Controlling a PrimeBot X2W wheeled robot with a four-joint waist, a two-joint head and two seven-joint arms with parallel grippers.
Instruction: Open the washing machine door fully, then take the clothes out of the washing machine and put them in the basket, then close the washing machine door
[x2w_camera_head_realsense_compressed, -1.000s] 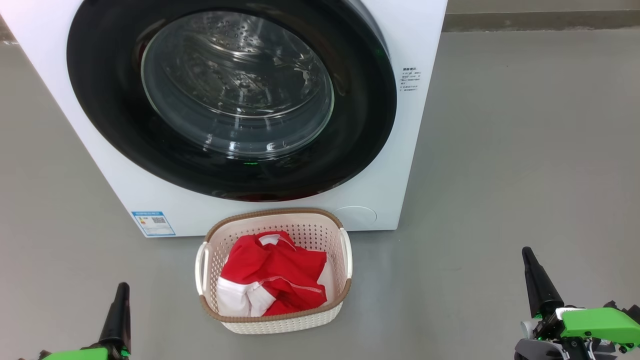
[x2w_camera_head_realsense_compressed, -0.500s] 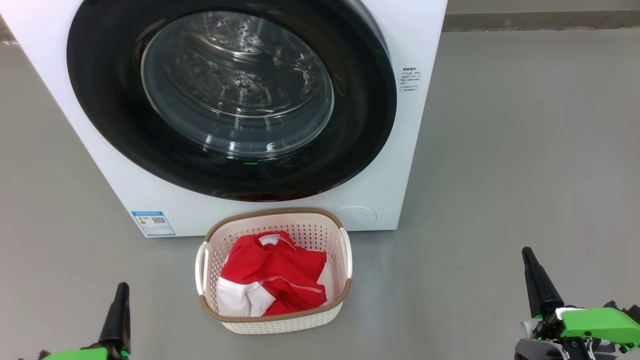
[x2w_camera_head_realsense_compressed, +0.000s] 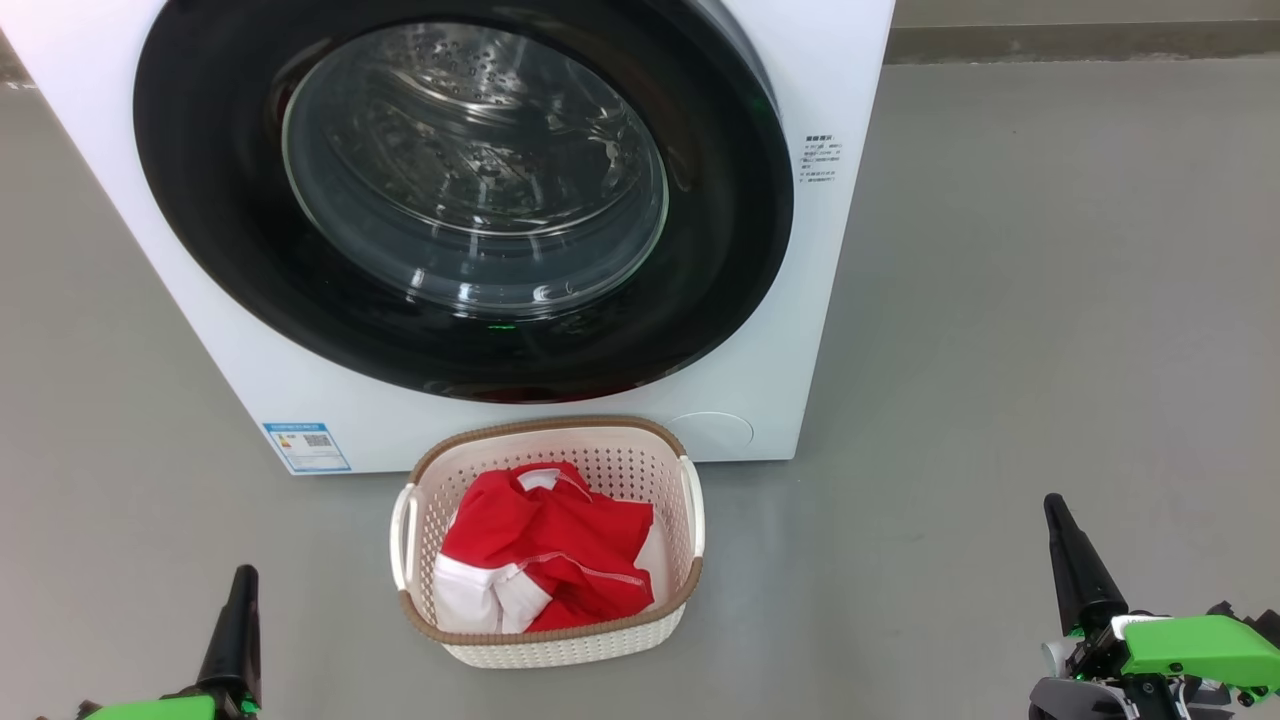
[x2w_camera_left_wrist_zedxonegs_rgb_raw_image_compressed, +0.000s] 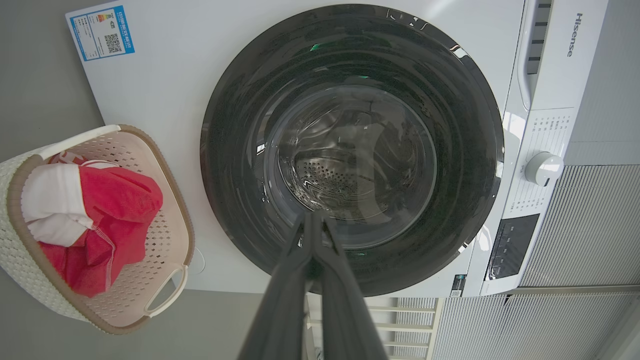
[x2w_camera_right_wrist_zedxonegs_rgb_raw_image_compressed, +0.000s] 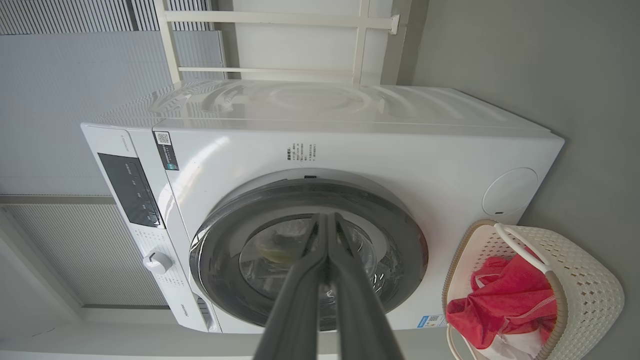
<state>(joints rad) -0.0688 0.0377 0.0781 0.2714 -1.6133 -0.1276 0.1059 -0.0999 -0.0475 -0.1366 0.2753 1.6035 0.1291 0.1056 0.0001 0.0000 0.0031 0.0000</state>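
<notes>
Sitting at seven and five o'clock, the left gripper (x2w_camera_head_realsense_compressed: 244, 575) and right gripper (x2w_camera_head_realsense_compressed: 1051, 502) are both pinched closed, empty. The clothes (x2w_camera_head_realsense_compressed: 545, 555) lie in the basket (x2w_camera_head_realsense_compressed: 560, 648) at six o'clock, below the closed washing machine door (x2w_camera_head_realsense_compressed: 230, 230).

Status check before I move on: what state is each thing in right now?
washing machine door, closed
washing machine, no clothes seen inside
clothes, heaped in the basket
basket, upright on the floor
left claw, shut, empty
right claw, shut, empty

Glossy door (x2w_camera_head_realsense_compressed: 210, 230), plastic basket (x2w_camera_head_realsense_compressed: 560, 650) (perforated), seemingly cotton clothes (x2w_camera_head_realsense_compressed: 545, 550).
</notes>
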